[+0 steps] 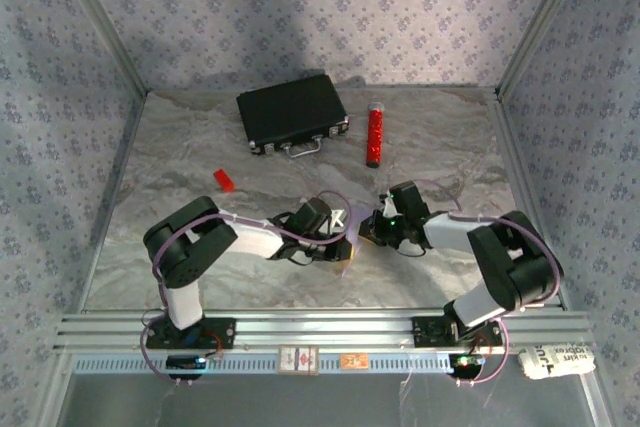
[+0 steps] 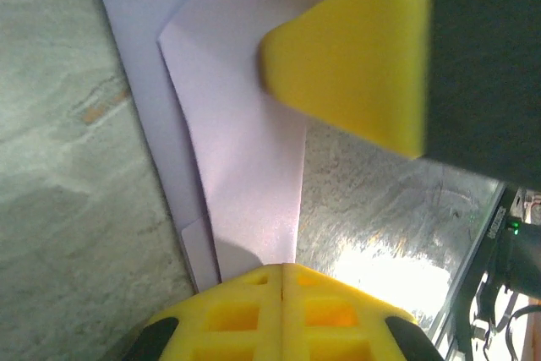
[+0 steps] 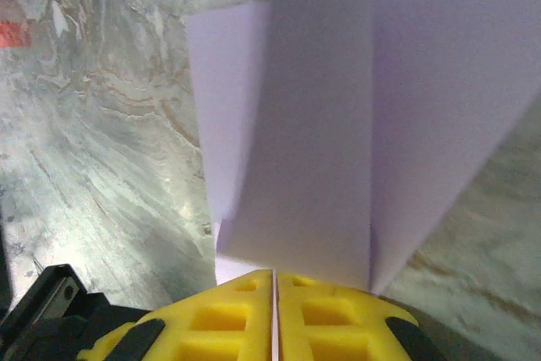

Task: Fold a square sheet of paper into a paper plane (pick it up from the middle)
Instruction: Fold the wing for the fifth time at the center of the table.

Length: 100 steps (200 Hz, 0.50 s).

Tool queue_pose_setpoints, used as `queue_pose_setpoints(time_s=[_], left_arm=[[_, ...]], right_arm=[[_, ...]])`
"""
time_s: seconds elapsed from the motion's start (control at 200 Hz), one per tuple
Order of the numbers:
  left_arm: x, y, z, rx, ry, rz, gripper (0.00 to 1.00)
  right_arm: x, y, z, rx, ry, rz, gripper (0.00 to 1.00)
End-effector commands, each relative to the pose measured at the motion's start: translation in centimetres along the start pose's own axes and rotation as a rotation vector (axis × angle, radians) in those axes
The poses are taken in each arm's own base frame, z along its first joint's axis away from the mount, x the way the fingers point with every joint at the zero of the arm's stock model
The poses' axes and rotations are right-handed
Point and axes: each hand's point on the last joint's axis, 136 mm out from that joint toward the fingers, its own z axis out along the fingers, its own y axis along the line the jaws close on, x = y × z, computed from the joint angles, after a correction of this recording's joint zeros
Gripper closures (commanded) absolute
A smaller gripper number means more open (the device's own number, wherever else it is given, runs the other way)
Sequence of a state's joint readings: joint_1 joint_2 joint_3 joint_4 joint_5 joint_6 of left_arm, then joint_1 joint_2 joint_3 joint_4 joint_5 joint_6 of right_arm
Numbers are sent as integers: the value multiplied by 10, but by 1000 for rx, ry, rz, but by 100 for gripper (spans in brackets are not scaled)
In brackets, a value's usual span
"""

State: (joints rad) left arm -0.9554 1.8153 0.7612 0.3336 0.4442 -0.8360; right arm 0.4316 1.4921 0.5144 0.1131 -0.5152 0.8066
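Left gripper [image 2: 281, 270] is pressed together, pinching the folded lilac sheet of paper [image 2: 245, 166]. Right gripper [image 3: 275, 274] is opening at the same sheet from the other side. The paper sits between them over the counter [image 1: 200, 147], well apart from the black case [image 1: 292, 110], on its near side.

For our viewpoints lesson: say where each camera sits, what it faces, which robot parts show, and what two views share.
Top external: above, behind the robot, looking down at the table; left arm and right arm show.
Left wrist: on the left arm, facing the folded lilac paper past the left end effector.
Right wrist: likewise, past the right end effector.
Shared: both wrist views show that paper.
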Motion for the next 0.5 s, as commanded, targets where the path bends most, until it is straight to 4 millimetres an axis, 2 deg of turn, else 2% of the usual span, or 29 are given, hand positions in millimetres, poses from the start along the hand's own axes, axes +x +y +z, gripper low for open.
queue_pose_setpoints(time_s=[0.0, 0.16, 0.495], left_arm=[[56, 45, -6, -128, 190, -53, 100], [54, 46, -7, -119, 183, -61, 100], [49, 46, -6, -107, 159, -80, 100]], right_arm=[[-7, 2, -18, 45, -50, -34, 89], [-6, 15, -26, 2, -63, -75, 89], [3, 31, -4, -25, -24, -113, 90]])
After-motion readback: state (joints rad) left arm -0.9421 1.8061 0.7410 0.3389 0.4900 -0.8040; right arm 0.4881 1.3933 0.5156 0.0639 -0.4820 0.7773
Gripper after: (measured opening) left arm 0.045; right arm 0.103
